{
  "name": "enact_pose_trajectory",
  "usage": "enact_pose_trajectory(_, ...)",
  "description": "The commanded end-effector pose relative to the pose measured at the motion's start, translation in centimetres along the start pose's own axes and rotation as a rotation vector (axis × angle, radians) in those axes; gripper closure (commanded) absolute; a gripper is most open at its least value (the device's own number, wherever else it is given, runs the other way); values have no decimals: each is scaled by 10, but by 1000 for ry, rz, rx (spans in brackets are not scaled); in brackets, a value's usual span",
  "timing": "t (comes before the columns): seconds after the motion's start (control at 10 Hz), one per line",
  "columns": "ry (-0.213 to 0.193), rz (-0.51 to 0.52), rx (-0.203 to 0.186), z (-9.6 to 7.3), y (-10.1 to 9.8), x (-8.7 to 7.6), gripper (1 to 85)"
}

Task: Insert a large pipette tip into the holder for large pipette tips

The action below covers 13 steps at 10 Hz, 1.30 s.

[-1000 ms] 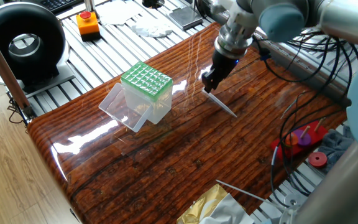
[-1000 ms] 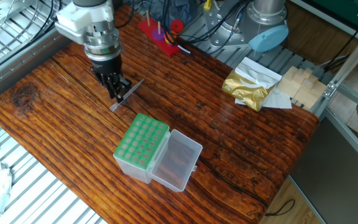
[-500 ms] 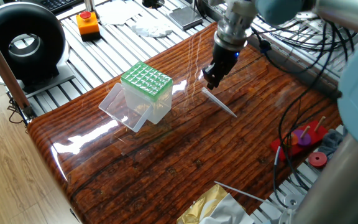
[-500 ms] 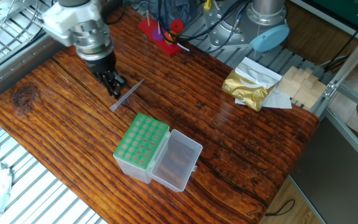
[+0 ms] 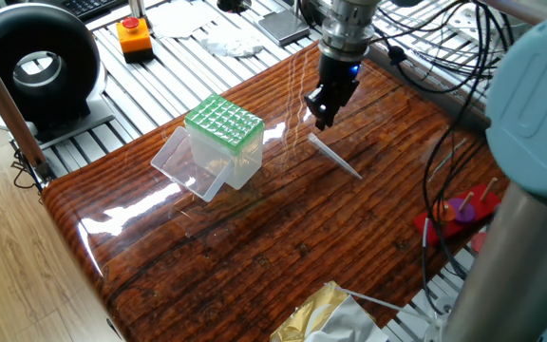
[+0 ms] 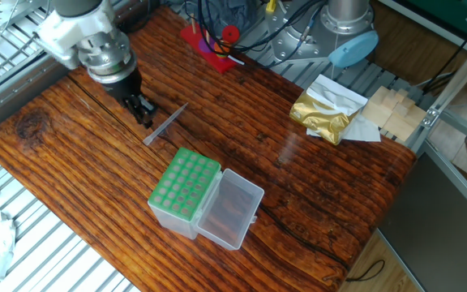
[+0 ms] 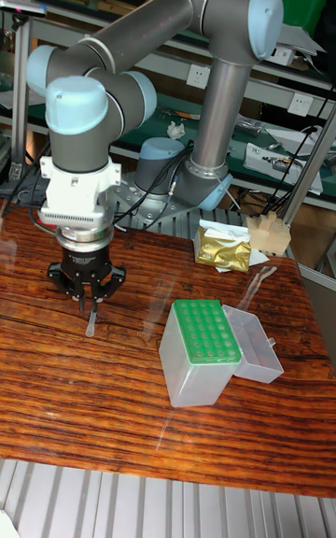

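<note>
The large pipette tip (image 5: 335,157) (image 6: 166,123) lies flat on the wooden table, a translucent whitish cone, touched by nothing. My gripper (image 5: 323,114) (image 6: 144,114) (image 7: 91,301) hovers just beside the tip's end, fingers drawn together and holding nothing. The holder for large pipette tips (image 5: 223,123) (image 6: 184,183) (image 7: 202,332) is a clear box with a light-green grid top. It stands a short way from the tip with its clear lid (image 6: 233,208) folded open beside it.
A red base with pegs and rings (image 6: 212,46) (image 5: 462,213) sits at the table's edge. A gold foil bag (image 6: 323,112) (image 7: 222,247) and wooden blocks (image 6: 390,109) lie off one side. An orange button box (image 5: 134,36) and a black round device (image 5: 34,66) stand beyond the table.
The gripper has drawn back from the tip's end, left in the other fixed view and upward in one fixed view. The tip and holder have not moved.
</note>
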State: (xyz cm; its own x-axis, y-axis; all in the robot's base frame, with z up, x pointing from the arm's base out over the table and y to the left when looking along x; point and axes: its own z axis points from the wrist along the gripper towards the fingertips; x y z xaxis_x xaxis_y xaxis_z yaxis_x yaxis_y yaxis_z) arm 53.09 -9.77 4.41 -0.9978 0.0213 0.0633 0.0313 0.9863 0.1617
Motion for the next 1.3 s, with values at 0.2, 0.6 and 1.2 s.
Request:
enact_pose_trajectory(0.2,59,10,15,3,8,-1,603)
enact_pose_trajectory(0.6,133,13,30,-4,1,17,617)
enact_pose_trajectory(1.2,207,38,41,-5,-4,37,633)
